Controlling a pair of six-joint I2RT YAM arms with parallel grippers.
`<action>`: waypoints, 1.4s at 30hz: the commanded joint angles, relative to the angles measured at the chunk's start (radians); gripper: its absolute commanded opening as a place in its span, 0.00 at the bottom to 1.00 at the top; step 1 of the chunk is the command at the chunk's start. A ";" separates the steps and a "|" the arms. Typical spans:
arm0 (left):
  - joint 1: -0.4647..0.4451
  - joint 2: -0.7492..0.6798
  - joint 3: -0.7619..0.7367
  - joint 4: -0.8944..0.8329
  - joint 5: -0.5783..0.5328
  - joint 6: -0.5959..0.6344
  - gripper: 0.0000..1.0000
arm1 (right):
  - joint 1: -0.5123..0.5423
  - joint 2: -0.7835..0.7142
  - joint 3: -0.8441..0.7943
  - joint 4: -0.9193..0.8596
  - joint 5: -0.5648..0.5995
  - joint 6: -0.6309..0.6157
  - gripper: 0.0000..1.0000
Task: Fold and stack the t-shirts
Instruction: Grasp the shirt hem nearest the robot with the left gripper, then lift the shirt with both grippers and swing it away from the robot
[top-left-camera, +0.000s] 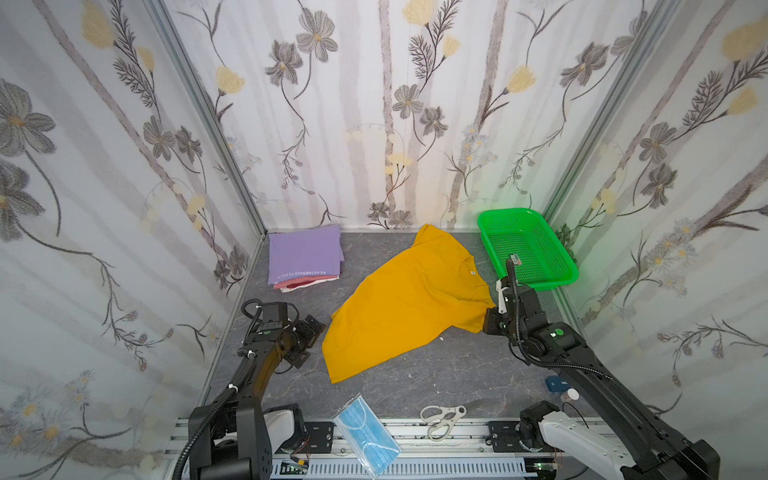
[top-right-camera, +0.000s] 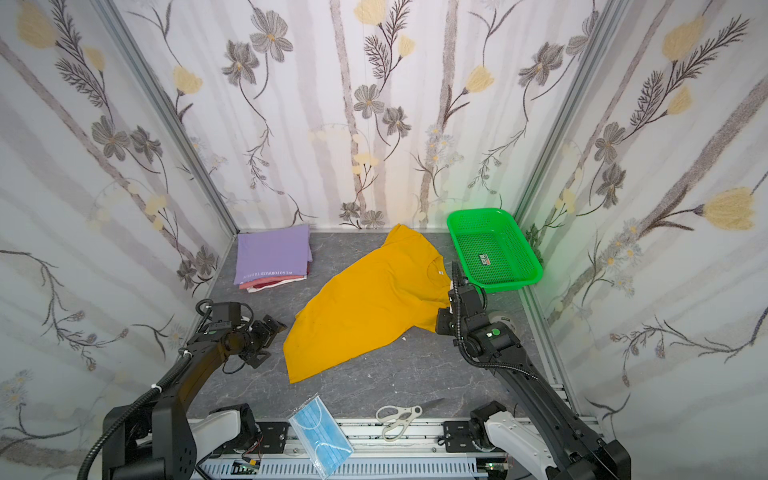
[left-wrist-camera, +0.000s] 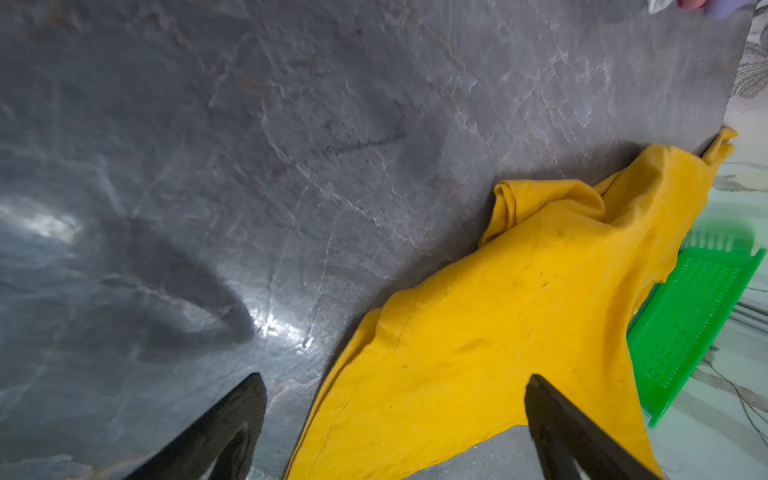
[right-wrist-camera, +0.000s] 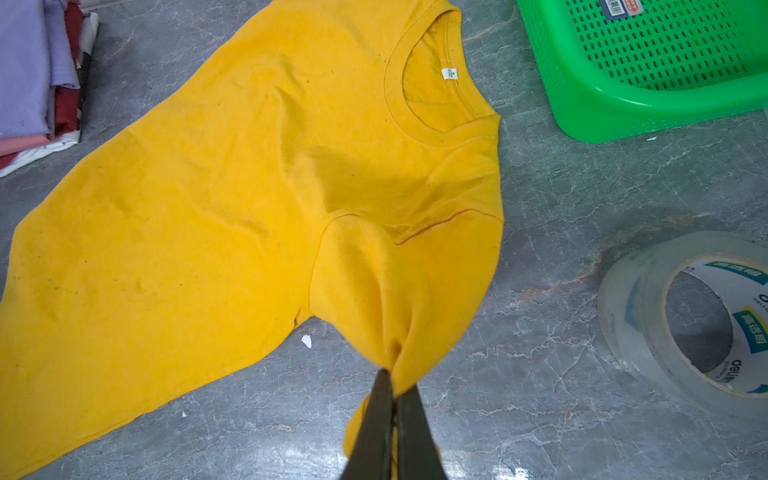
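One pinch is all that holds the mustard-yellow t-shirt (top-left-camera: 399, 307). The right jaws are pressed together on the cuff of its near sleeve (right-wrist-camera: 386, 299), and the cloth is gathered into a tight peak there. The rest of the shirt lies spread slantwise on the grey worktop (top-left-camera: 436, 374), collar toward the green mesh basket (top-left-camera: 528, 249) and hem toward the left arm. The left jaws stand spread wide and hold nothing, just beside the hem's side edge. In the left wrist view, yellow fabric shows between the two fingers (left-wrist-camera: 224, 432).

With only the cuff held, I judge that any pull would drag the whole shirt and rumple it rather than lay the sleeve over. A thin bite like this could also slip free. The far sleeve (top-left-camera: 432, 237) lies up against the back wall and may stay crumpled under a fold. If the left jaws close where they are, they may catch one layer or miss the edge. A pull toward the right arm could sweep fabric onto the roll of clear tape (right-wrist-camera: 623, 299). The folded stack (top-left-camera: 305, 266), lilac tee on top, sits in the far left corner, well apart from the shirt.
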 joint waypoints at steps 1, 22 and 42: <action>-0.105 -0.072 -0.035 -0.070 -0.067 -0.039 0.90 | -0.001 0.013 -0.003 0.063 -0.027 -0.008 0.00; -0.588 -0.049 -0.090 -0.244 -0.334 -0.194 0.16 | -0.002 0.082 0.024 0.125 -0.071 -0.060 0.00; -0.182 0.375 1.354 -0.226 0.157 0.272 0.00 | -0.114 0.261 0.912 -0.114 -0.100 -0.248 0.00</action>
